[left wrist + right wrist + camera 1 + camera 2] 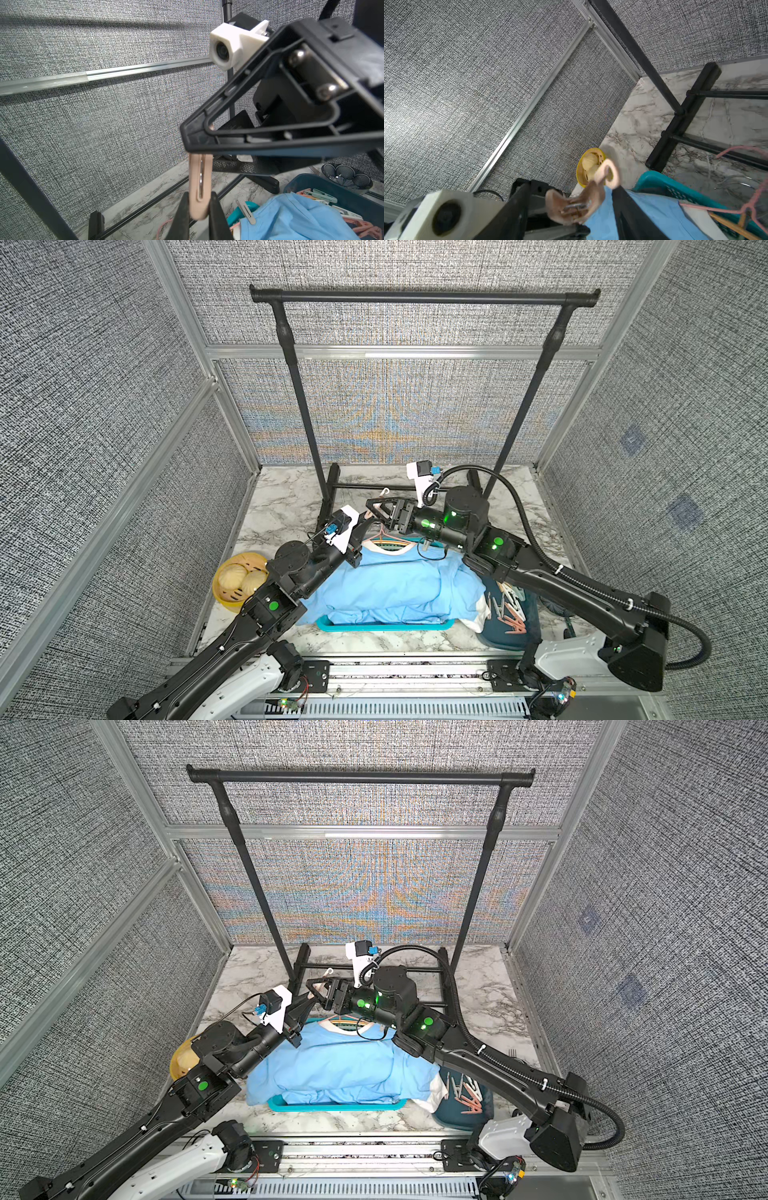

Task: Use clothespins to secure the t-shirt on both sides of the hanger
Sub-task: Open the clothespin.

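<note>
While the left gripper (199, 195) has its fingers clamped on 1 end of a beige clothespin (199, 182), the right gripper (372, 510) meets it nose to nose. Its fingers are apart on either side of the pin's other end and are not visibly squeezing it. I judge this a hand-over or re-grip, staged in the air at 12 o'clock of the t-shirt (386, 580), above the counter (286, 506).

The next move calls for 1 gripper to hold the pin by its handles so the mouth opens. The pin then has to go down onto a shoulder of the hanger (746, 209) at the collar.

The shirt drapes over a teal basket (386, 625). At its 3 o'clock a dark blue bin (505, 639) holds the spare clothespins (513, 616). At its 9 o'clock a yellow basket (226, 599) holds pale rounded pieces.
</note>
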